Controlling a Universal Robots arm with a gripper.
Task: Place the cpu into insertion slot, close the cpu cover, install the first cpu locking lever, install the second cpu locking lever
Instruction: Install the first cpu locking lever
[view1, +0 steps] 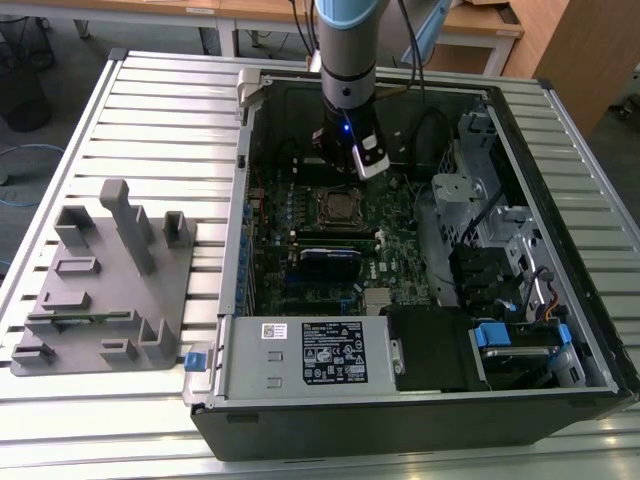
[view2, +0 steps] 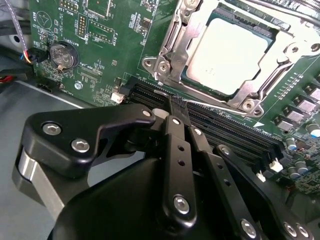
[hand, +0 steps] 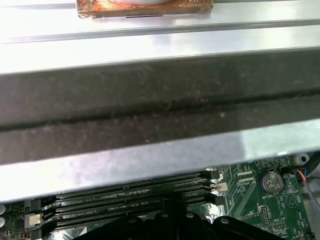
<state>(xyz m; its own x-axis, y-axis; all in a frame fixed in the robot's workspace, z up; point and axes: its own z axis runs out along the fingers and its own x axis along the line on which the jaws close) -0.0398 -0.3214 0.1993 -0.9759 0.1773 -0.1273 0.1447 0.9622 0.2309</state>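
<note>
Slatted table (view1: 160, 110), open case (view1: 400, 425), cpu (view2: 231, 54) in insertion slot (view2: 159, 65)

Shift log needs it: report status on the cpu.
Hand shut, empty, over the memory slots. Cpu seated in the insertion slot, cpu cover down around it. Nothing between hand and cpu.

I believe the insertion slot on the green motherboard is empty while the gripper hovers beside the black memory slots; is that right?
Not quite: the insertion slot is not empty. The second wrist view shows the cpu seated in it, framed by the cpu cover. The gripper does hover beside the black memory slots on the green motherboard.
</note>
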